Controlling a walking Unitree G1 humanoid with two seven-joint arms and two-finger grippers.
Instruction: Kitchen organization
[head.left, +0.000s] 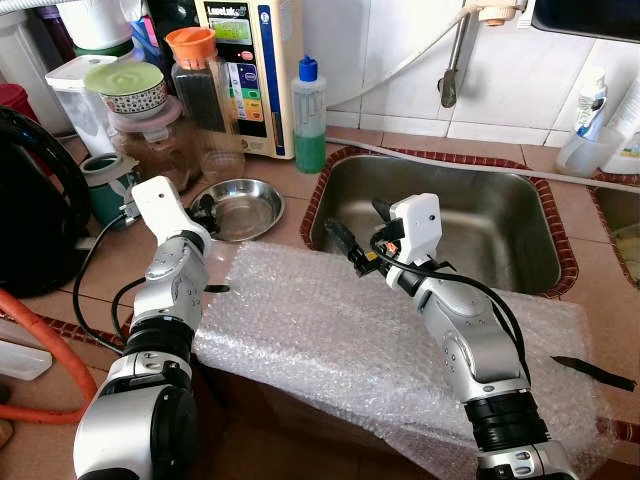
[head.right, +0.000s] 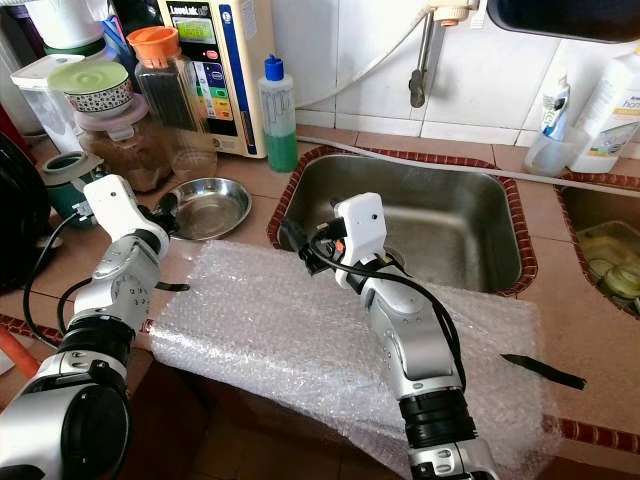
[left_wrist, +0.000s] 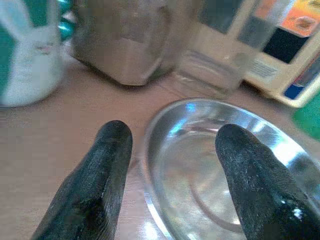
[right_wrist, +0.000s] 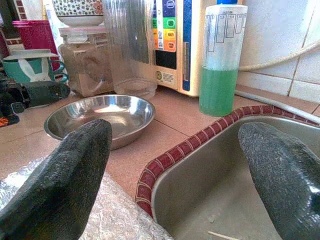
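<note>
Task status: early, nothing moved yet. The left gripper, jaws spread and empty, straddles the near rim of the steel bowl on the worktop. The right gripper, jaws released, hovers at the sink edge.

Left gripper fingers spread wide, arm reaching forward, right gripper likewise parted, forearm raised
</note>
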